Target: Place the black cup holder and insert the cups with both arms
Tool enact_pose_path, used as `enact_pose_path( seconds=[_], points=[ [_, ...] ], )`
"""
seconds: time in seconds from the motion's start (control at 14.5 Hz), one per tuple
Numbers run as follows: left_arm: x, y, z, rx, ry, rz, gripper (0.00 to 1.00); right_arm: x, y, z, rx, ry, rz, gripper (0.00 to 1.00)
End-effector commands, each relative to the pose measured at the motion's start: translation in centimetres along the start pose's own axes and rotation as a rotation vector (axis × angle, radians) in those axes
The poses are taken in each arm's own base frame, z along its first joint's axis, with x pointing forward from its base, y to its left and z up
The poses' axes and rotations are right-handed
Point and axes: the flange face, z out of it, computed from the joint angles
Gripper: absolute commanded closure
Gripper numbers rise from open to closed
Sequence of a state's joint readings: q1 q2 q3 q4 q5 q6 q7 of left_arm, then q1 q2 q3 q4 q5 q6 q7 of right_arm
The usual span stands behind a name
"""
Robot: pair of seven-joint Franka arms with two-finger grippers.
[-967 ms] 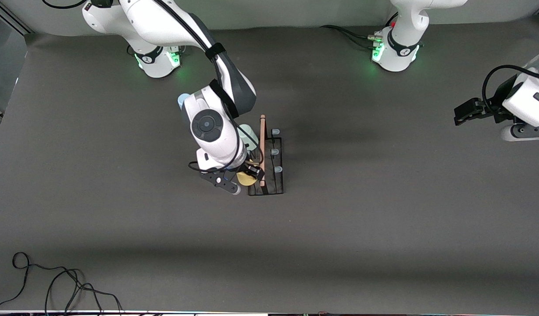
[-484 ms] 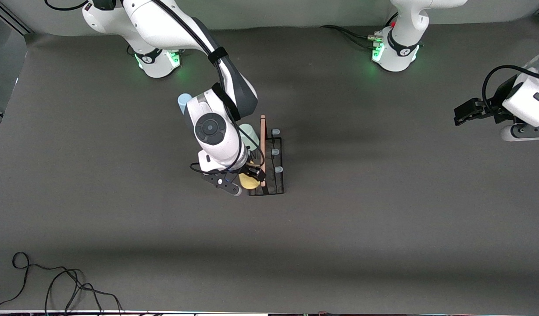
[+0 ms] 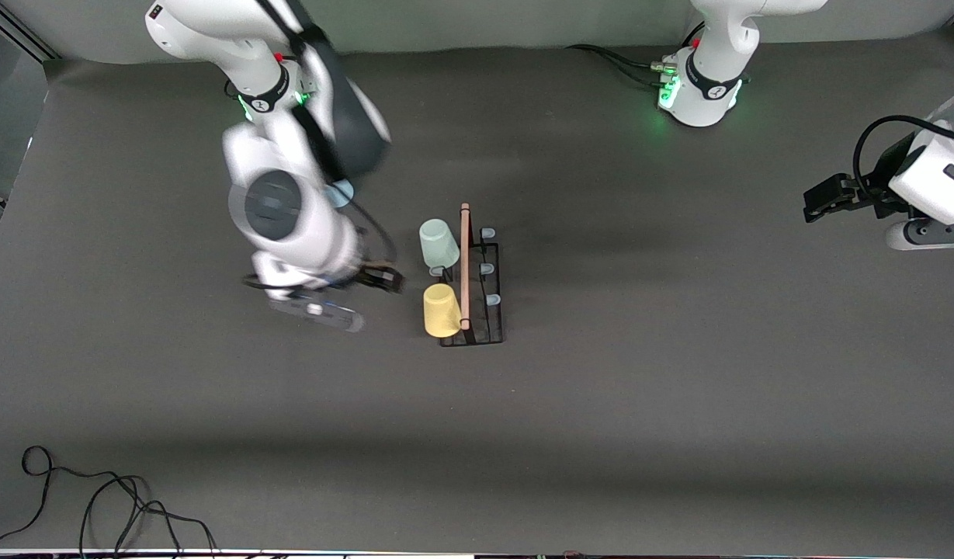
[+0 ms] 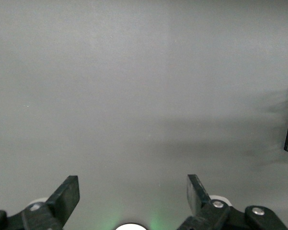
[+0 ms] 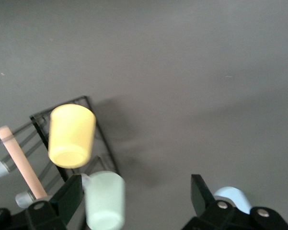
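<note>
— Did anything move?
— Yes! Now the right pincer [image 3: 351, 299] has let go of the yellow cup [image 3: 439, 310] and pulled away toward the right arm's end of the tabletop [image 3: 678, 388]. Its fingers are wide apart and hold nothing.
— Where is the yellow cup?
— It sits upside down on the black cup holder [image 3: 484, 299], at the end nearest the front camera. The pale green cup [image 3: 438, 243] sits on the same side, farther back.
— And the blue cup?
— The light blue cup [image 3: 339, 192] peeks out under the right arm.
— And the left pincer [image 3: 830, 198]?
— It waits at the left arm's end, wide apart and holding nothing.
</note>
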State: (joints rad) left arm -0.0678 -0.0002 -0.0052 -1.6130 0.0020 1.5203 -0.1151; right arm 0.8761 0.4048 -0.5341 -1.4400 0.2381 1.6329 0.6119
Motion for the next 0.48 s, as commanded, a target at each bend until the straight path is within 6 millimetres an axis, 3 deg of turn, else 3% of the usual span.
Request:
enact_pose_path(
  seconds=[0.0,0.28,0.41],
  points=[
    [-0.2,0.0,-0.3,0.012,0.011,0.014,0.0,0.5,6.3,-5.7,-0.03,-0.021,-0.082,0.0],
    [-0.1,0.0,-0.3,0.012,0.017,0.014,0.0,2.6,13.5,-10.5,-0.061,0.002,-0.112,0.0],
    [0.1,0.1,-0.5,0.009,0.038,0.014,0.0,2.6,14.7,-11.8,-0.054,0.024,-0.105,0.0]
  ],
)
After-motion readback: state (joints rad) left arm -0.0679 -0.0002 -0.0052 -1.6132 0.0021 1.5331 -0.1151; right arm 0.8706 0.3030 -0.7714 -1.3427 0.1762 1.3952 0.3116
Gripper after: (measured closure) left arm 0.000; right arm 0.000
